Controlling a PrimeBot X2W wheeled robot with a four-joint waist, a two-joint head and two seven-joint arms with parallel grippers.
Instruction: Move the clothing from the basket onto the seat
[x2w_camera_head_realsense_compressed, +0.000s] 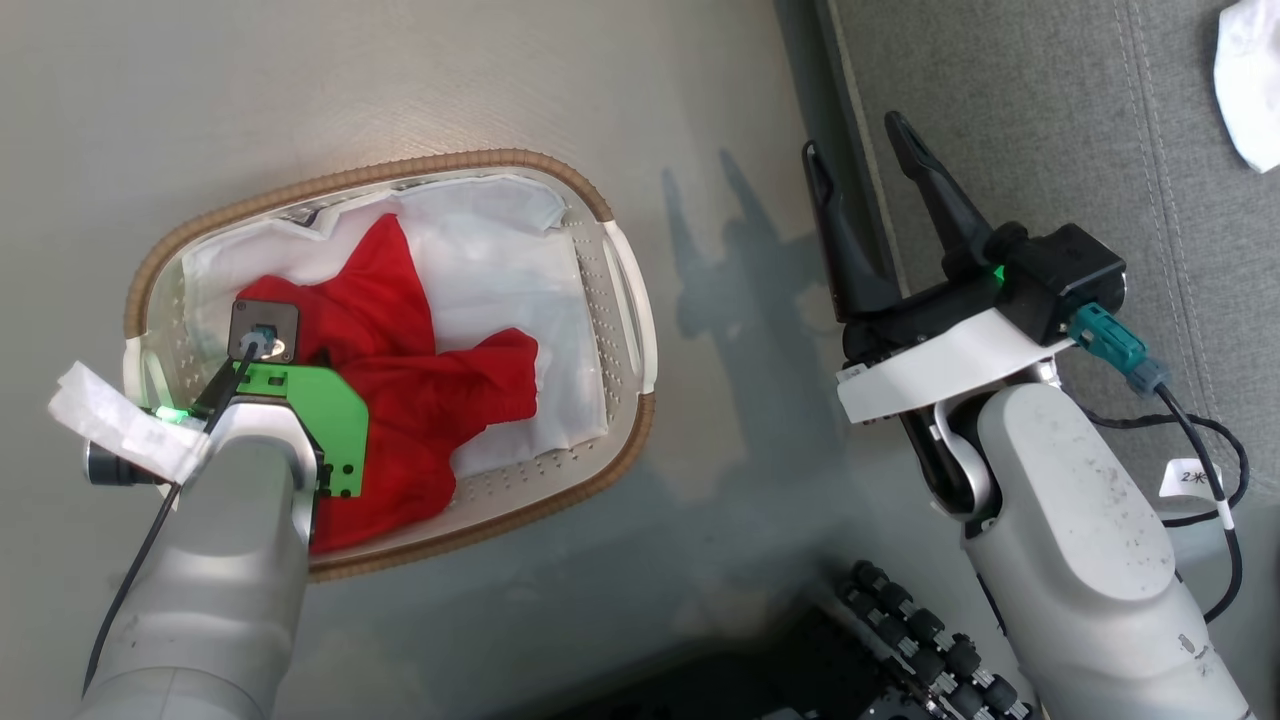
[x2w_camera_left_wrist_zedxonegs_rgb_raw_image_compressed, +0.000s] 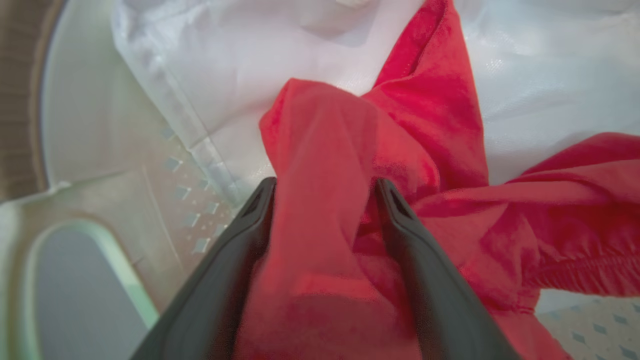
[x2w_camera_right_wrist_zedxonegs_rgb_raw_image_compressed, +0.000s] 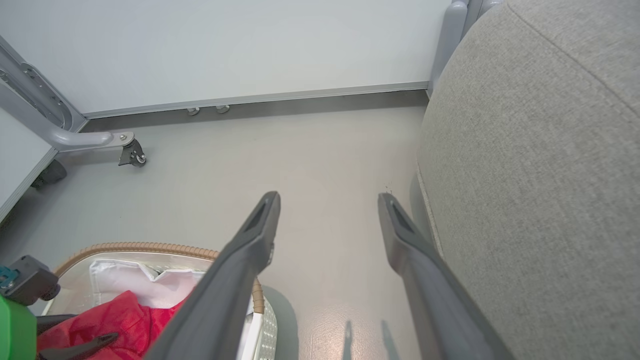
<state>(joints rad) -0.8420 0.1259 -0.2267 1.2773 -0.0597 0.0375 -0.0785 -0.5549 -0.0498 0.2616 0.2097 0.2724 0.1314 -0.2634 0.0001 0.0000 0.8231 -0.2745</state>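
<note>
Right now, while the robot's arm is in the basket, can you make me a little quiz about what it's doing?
1. True or false: the right gripper hangs open near the seat, holding nothing.
2. Where is the red garment? A: in the basket. B: on the seat. C: in the right gripper.
3. Fill the gap: the left gripper has its fingers ___, one on each side of a fold of the red garment.

Key: 1 true. 2 A. 3 open.
</note>
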